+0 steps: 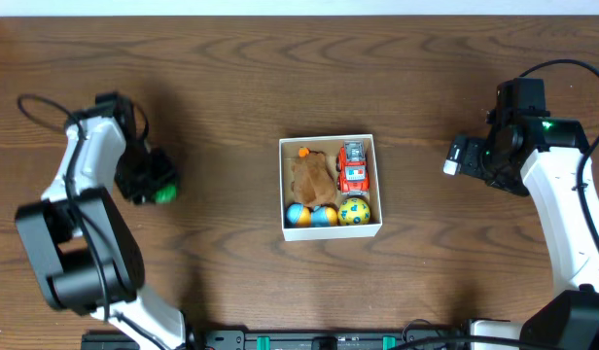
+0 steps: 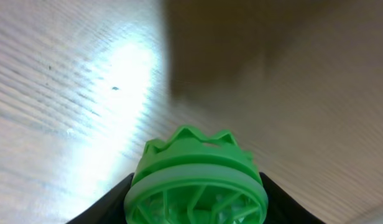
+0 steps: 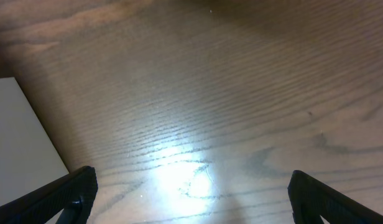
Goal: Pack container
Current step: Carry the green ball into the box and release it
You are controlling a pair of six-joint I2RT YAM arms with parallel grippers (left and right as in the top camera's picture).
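**A:** Start at the left. What does the overhead view give?

**B:** The left claw [image 1: 152, 183] is over the counter [image 1: 231, 78], well apart from the container. A green toy [image 1: 164, 193] shows at its tip, but from above that is only a green spot.

**A:** Is it gripped?

**B:** The left wrist view settles that. The toy is round with a toothed rim like a crown, and it fills the lower middle. It is pinched between the two dark fingers [image 2: 114, 210], one against each side.

**A:** And the middle?

**B:** The container [image 1: 282, 194] sits mid-counter and is seen whole only from above. A brown plush [image 1: 311, 175] lies in the upper left and a red car [image 1: 353, 167] in the upper right. Along the near wall are two blue-and-orange balls [image 1: 298, 215], with a yellow ball [image 1: 355, 210] in the corner beside them. They are packed close together.

**A:** The right side?

**B:** The right claw [image 1: 457, 156] is to the right of the container and apart from it. From above I cannot tell its gap. Its own wrist view shows the fingers spread wide, one in each bottom corner, with only bare wood between them. That view also shows a pale slab [image 3: 17, 143] at the left edge, and I cannot tell what it is.
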